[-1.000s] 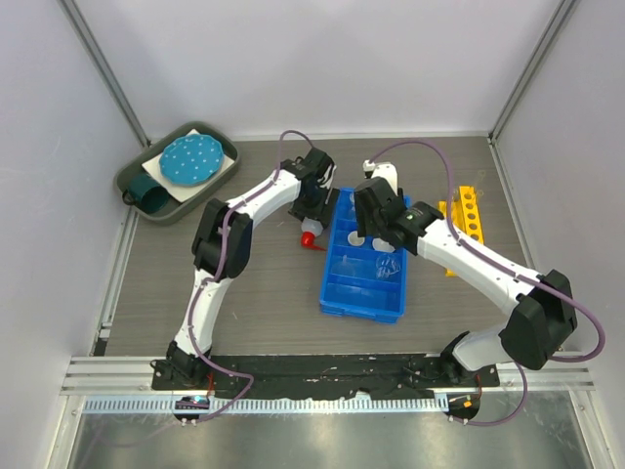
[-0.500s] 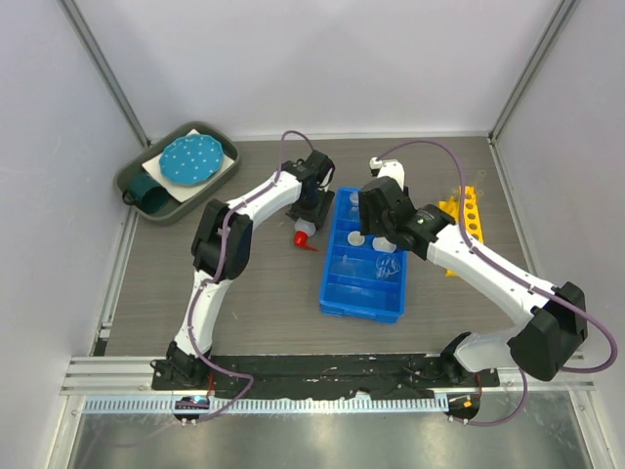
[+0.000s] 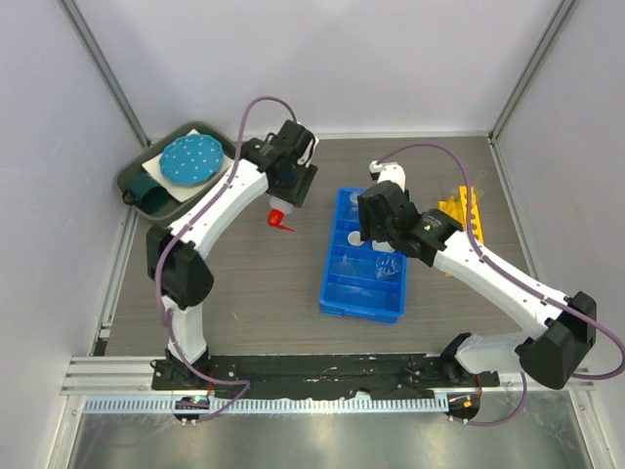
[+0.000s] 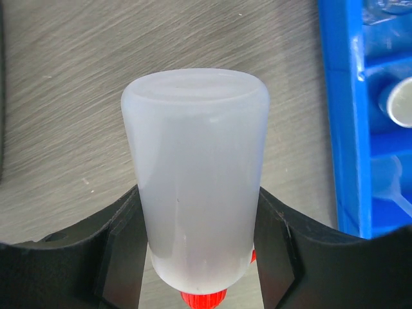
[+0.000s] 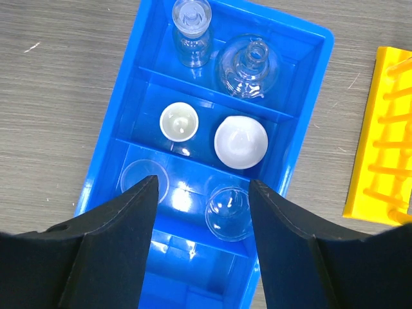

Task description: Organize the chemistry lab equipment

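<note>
My left gripper (image 3: 284, 200) is shut on the translucent red-capped bottle (image 3: 279, 214), held above the table to the left of the blue divided bin (image 3: 328, 266). In the left wrist view the bottle (image 4: 196, 174) fills the space between both fingers (image 4: 122, 244), red cap away from the camera. My right gripper (image 5: 203, 206) hangs open and empty over the bin (image 5: 119, 116). Below it stand two clear flasks (image 5: 192, 32), a small white dish (image 5: 179, 121), a larger white dish (image 5: 241, 141) and a clear beaker (image 5: 228, 212).
A yellow holed rack (image 3: 461, 220) lies right of the bin, close to the right arm. A dark green tray (image 3: 146, 200) with a teal dotted disc (image 3: 190, 159) sits at the back left. Grey walls enclose the table on three sides.
My left gripper closed on the bottle beside the bin, then carried it up and to the left. The right gripper stayed open over the bin and barely shifted.
</note>
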